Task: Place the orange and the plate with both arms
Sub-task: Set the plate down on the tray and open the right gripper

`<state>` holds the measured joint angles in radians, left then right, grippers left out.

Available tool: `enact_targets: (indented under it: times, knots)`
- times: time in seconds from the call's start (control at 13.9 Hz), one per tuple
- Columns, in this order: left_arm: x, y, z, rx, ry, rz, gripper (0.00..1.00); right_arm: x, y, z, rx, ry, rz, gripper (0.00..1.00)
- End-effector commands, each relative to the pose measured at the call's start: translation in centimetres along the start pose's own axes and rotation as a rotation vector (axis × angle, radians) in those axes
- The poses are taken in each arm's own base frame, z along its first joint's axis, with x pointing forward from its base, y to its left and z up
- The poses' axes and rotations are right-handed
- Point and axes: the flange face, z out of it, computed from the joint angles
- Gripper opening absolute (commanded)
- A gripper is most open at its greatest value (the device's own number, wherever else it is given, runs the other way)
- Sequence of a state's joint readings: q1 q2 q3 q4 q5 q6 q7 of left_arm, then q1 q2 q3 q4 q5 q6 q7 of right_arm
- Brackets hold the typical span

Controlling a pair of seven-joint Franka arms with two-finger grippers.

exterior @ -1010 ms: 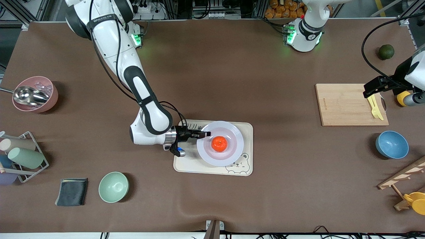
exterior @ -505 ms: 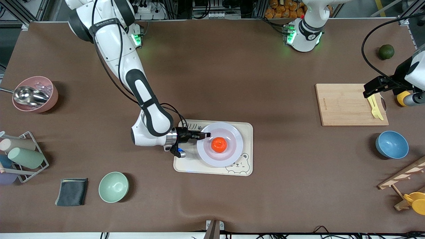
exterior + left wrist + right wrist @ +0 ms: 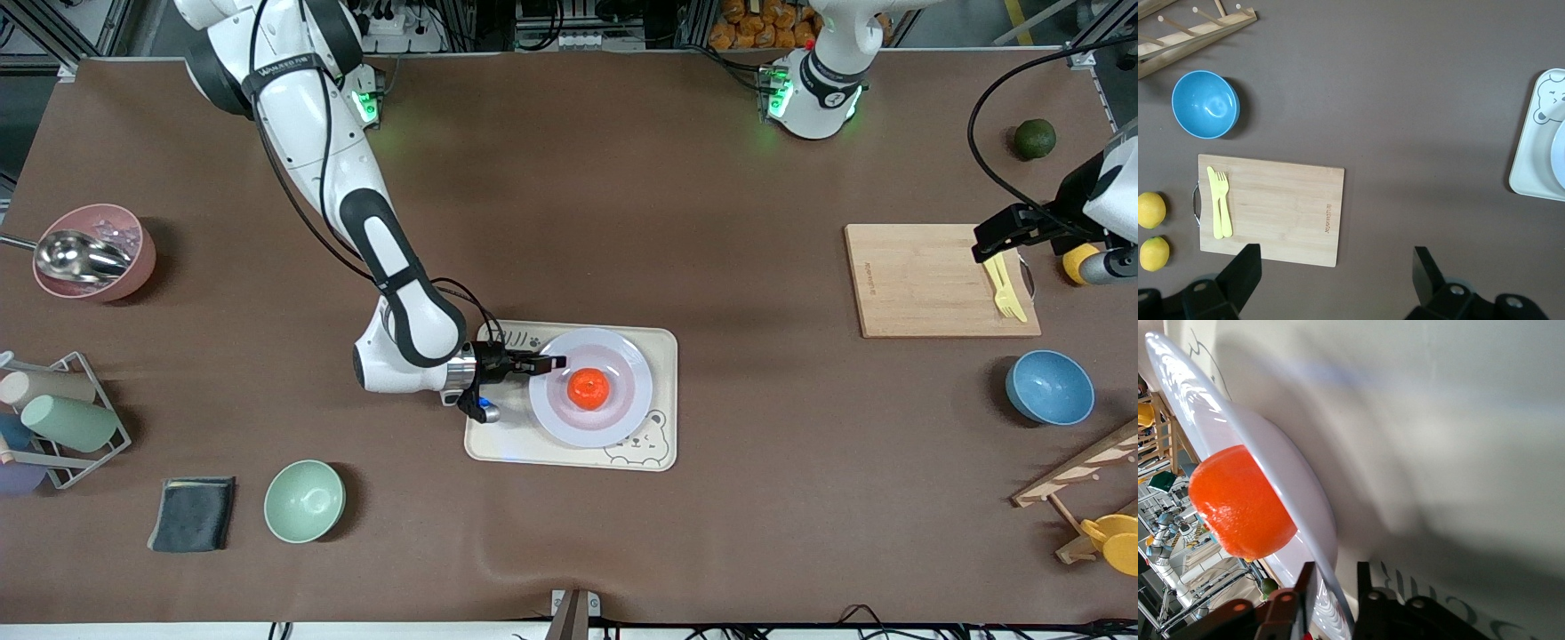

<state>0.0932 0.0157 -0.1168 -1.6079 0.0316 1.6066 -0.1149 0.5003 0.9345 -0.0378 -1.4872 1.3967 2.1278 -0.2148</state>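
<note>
The right gripper (image 3: 540,363) is letting go of the rim of the plate (image 3: 622,418), which rests with the orange (image 3: 588,388) on the tray (image 3: 662,342), while the left gripper (image 3: 1335,273) waits open over the cutting board (image 3: 916,280).

My brown table (image 3: 622,204), spread with kitchenware.
Directly on it: bear-print tray (image 3: 658,342), cutting board (image 3: 925,280), blue bowl (image 3: 1049,387), green bowl (image 3: 304,500), grey cloth (image 3: 192,514).

bowls – 3 (image 3: 304,500) | lemons – 2 (image 3: 1151,210) | oranges – 1 (image 3: 588,388) | plates – 1 (image 3: 628,418)
</note>
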Motion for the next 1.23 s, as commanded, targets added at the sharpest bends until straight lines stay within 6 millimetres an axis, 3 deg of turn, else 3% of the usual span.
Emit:
enact_targets:
  times: [0.0,0.5,0.94,1.15]
  knots:
    - [0.0,0.0,0.0,-0.024,-0.004,-0.002,1.00,0.7,-0.2,0.1,-0.010,-0.010,-0.008,1.00]
    - [-0.2,0.0,0.1,-0.022,-0.013,-0.001,1.00,0.8,-0.8,-0.8,-0.009,-0.005,-0.017,1.00]
    - [-0.4,-0.1,0.8,-0.020,-0.030,-0.003,1.00,2.2,-0.5,-6.1,-0.038,-0.047,-0.044,1.00]
    - [-0.5,-0.2,0.6,-0.020,-0.025,0.003,1.00,1.8,-1.8,-7.9,-0.028,-0.064,-0.039,1.00]
